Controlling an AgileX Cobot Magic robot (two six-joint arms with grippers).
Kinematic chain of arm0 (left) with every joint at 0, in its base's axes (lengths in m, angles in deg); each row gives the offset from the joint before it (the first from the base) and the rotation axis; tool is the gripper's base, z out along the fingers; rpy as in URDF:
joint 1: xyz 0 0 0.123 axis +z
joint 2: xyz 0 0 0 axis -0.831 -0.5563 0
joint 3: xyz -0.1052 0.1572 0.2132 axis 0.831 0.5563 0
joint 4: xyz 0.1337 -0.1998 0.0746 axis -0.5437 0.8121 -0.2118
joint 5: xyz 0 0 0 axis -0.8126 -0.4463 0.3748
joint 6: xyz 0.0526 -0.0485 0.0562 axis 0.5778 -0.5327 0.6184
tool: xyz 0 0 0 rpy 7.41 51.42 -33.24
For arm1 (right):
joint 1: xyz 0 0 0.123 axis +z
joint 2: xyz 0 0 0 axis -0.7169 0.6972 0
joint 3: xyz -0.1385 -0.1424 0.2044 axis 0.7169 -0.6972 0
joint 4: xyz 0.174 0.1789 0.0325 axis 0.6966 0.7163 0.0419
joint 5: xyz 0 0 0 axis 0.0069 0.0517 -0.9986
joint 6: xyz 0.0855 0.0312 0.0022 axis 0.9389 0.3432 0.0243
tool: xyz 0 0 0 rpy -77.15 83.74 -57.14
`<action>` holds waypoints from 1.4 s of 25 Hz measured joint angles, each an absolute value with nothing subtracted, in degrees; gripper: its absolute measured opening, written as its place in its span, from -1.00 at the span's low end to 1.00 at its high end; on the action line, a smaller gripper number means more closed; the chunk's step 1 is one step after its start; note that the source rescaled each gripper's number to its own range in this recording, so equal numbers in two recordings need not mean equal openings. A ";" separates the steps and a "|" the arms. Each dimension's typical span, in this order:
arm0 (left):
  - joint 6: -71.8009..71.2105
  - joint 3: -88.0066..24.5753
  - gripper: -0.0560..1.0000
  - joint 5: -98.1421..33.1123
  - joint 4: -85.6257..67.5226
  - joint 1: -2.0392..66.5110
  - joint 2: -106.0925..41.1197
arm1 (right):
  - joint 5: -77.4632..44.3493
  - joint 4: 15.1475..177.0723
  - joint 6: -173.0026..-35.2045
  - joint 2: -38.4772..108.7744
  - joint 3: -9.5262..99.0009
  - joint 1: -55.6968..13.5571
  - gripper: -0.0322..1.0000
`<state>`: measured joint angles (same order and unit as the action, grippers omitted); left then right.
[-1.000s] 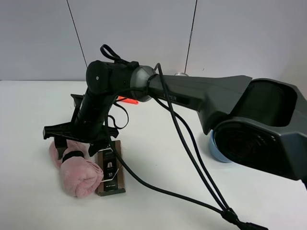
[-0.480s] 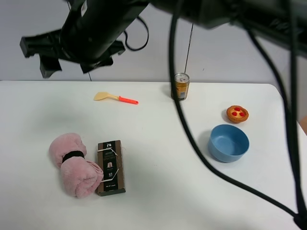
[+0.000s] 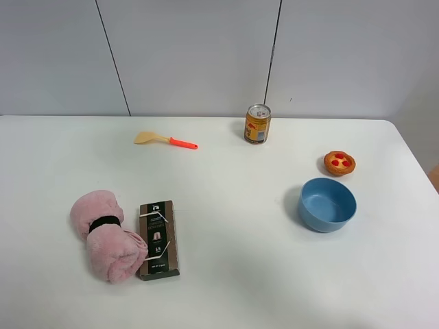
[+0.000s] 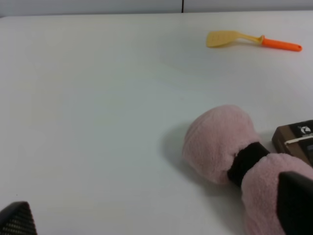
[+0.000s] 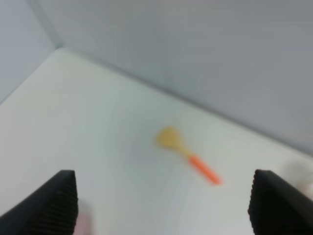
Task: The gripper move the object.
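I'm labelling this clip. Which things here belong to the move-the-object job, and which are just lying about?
Belongs to the job:
- pink rolled towel, the object to move
- right tool, open, holding nothing

Just lying about:
- brown box, beside the towel
- spatula
- can
- blue bowl
- small orange dish

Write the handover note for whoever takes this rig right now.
Left gripper: open, empty, low beside the pink towel.
Right gripper: open, empty, raised, out of the high view.
Towel lies at the table's front left, its side against the brown box.
Done: towel set down and released, it seems.
Left: confirm that this is the intended spot; otherwise regrasp at the black band.
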<state>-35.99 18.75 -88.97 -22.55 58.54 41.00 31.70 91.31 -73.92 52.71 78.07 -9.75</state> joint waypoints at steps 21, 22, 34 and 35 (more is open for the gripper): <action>-35.93 18.75 1.00 -89.03 -22.55 58.54 41.00 | 26.61 92.07 -84.60 -13.10 10.88 -47.92 0.18; -35.93 18.75 1.00 -89.03 -22.55 58.54 41.00 | 28.11 92.27 -84.60 -15.50 9.27 -47.94 0.19; -36.00 18.75 1.00 -89.03 -22.55 58.54 41.00 | 36.83 88.22 -82.06 -32.86 -4.85 -47.37 0.35; -36.00 18.75 1.00 -89.03 -22.55 58.54 41.00 | 36.93 88.22 -81.98 -33.80 -5.51 -47.00 0.35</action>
